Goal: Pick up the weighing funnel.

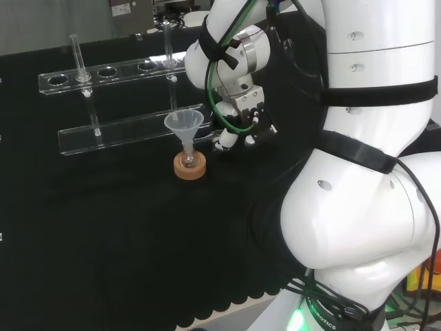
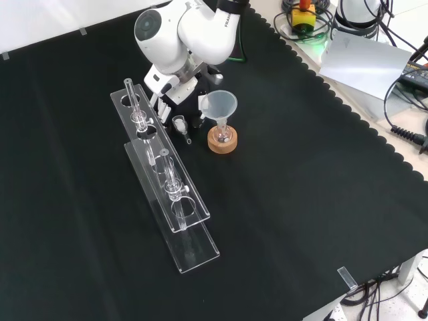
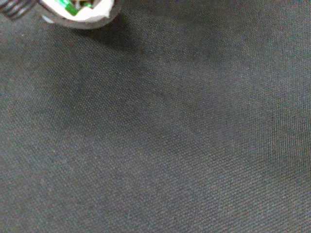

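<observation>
**A:** Robot hand (image 2: 172, 90): is it placed to take the piece?

**B:** Walk up to it in the front view. Nearest us, a clear tube rack (image 2: 175, 200) runs away along the worktop (image 2: 301, 200), with a few tubes standing in it. To the right of its far end stands the funnel (image 2: 219, 105), its stem in a small flask (image 2: 222, 132) on a cork ring (image 2: 222, 142). Between rack and ring lies the weighing funnel (image 2: 180, 124), on the cloth, its short stem seemingly toward us. Just behind it hangs the robot hand, spread and pinching nothing. Its pale fingers (image 2: 162, 107) point down on the rack side, and a dark tip shows on the funnel side.

**A:** So the piece sits roughly between fingers and thumb. How should the grasp go?

**B:** My judgement is to come straight down and close across the wide body, not the thin stem. A small clear piece like that probably skids on cloth, so both sides ought to meet it together.

**A:** Risks?

**B:** There is little room. Fingers drifting left would knock the rack, and drifting right could tip the funnel off its ring. Then lift straight up, without sweeping sideways.
</observation>
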You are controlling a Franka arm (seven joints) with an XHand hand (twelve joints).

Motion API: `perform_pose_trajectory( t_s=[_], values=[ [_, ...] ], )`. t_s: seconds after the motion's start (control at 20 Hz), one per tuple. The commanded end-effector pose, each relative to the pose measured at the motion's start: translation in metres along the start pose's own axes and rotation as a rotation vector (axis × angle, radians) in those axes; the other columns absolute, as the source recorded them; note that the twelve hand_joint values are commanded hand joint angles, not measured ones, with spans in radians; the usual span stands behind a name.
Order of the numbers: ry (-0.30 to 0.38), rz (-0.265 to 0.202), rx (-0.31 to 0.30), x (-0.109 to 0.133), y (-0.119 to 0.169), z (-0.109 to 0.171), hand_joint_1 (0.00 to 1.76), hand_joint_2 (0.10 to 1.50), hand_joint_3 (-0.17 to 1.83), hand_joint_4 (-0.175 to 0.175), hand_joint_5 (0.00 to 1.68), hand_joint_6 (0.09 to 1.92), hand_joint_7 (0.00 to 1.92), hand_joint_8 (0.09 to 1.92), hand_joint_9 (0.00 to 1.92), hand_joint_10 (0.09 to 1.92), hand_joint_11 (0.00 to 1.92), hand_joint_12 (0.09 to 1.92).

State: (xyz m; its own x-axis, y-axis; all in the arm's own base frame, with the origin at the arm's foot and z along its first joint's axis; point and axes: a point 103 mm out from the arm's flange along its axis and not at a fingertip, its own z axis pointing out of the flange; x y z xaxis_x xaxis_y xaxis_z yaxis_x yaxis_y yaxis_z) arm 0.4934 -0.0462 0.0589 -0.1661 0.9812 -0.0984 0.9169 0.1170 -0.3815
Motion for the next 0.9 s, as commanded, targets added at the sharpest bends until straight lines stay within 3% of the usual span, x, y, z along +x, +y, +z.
perform_pose_trajectory(
  t_s=[0.05,0.8,0.85,0.9],
  values=[
    [-0.013,0.005,-0.001,-0.0013,0.0018,-0.0014,0.8,0.72,0.55,-0.038,0.63,0.66,0.71,0.74,0.93,0.54,0.53,1.28],
    [-0.038,0.018,-0.003,0.0009,0.0026,-0.002,0.8,0.84,0.54,-0.002,0.8,0.71,0.75,0.73,0.96,0.53,0.57,1.26],
    [-0.043,0.019,-0.001,0.0009,0.0025,-0.002,0.81,0.85,0.53,0.004,0.84,0.71,0.76,0.73,0.96,0.53,0.58,1.26],
    [-0.049,0.02,0.002,0.0006,0.0025,-0.0021,0.88,0.91,0.42,0.067,0.88,0.84,0.78,0.72,0.97,0.53,0.58,1.26]
  ],
)
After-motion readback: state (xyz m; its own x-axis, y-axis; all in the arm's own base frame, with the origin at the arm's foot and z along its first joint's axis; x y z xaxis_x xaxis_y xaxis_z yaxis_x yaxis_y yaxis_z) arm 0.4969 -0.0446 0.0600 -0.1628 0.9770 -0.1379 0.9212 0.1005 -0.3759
